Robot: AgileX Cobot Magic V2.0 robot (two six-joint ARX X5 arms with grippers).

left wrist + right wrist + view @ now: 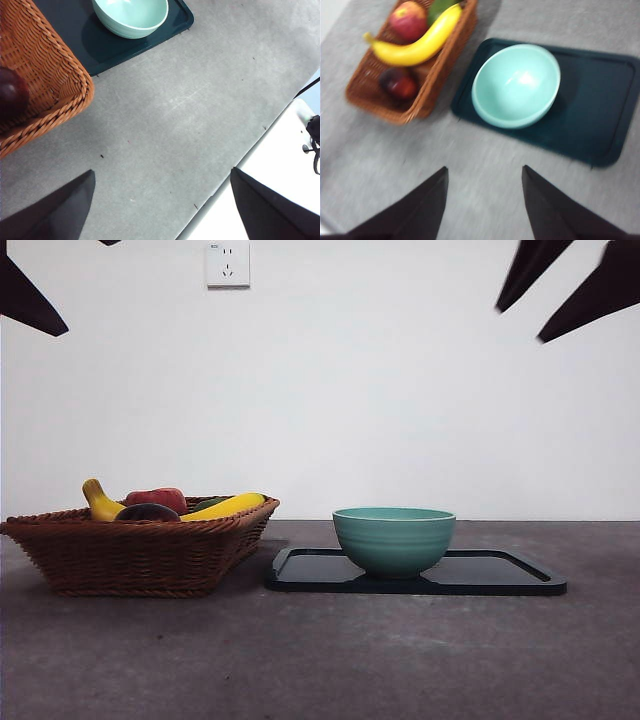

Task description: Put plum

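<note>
Your table (330,660) is grey and matte, running back to a white wall (400,390) with a socket (227,264) high up.

Largest item on it: the dark tray (500,575), flat, right of centre in the front view. Beside it on the left you have the wicker basket (130,555). In the right wrist view their near corners look almost touching; can't tell if they make contact.

The bowl (394,538) is teal, upright, empty, and sits on the tray's end nearest the basket.

In the basket: a banana (417,44) lying lengthwise, a red apple (408,20) at the far end, something green (440,7) next to it, partly cut off.

The plum (399,83) is in the basket too, at the end opposite the apple, just beside the banana's stem end. It's dark maroon and glossy. In the front view you only see its top (147,512) over the rim. The left wrist view catches it at the frame edge (11,94).

Left gripper (160,205): jaws spread wide, holding nothing, above bare table near the table's edge.

Right gripper (485,202): jaws apart, holding nothing, above the table with basket and tray both ahead of it. That view is blurred.

Both arms sit high; in the front view you get only black tips at the top corners.
</note>
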